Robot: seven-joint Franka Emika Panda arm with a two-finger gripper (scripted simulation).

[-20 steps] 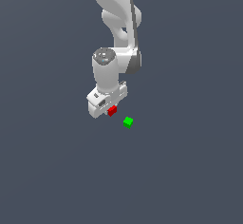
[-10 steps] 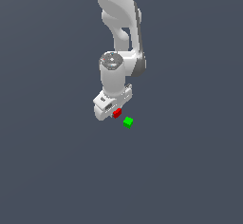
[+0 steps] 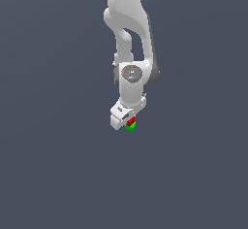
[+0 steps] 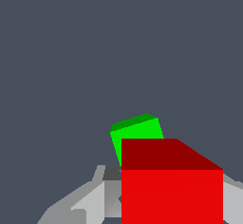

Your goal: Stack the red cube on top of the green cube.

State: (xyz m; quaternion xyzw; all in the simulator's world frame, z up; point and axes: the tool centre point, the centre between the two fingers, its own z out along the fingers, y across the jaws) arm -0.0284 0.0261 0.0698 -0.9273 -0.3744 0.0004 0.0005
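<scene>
Plain grey ground, one red cube clamped between two fingers, just above one green cube.

The red cube is running off the wrist view's edge and covering part of the green cube beyond the gripper; fingertips are hidden.

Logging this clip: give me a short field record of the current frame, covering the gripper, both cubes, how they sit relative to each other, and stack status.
gripper: shut on the red cube
red cube: held between the gripper's fingers
green cube: on the grey floor, just under the red cube
relation: red directly above green in the exterior view; contact cannot be told
alignment: green cube looks rotated relative to red in the wrist view
stack status: not yet released
</scene>
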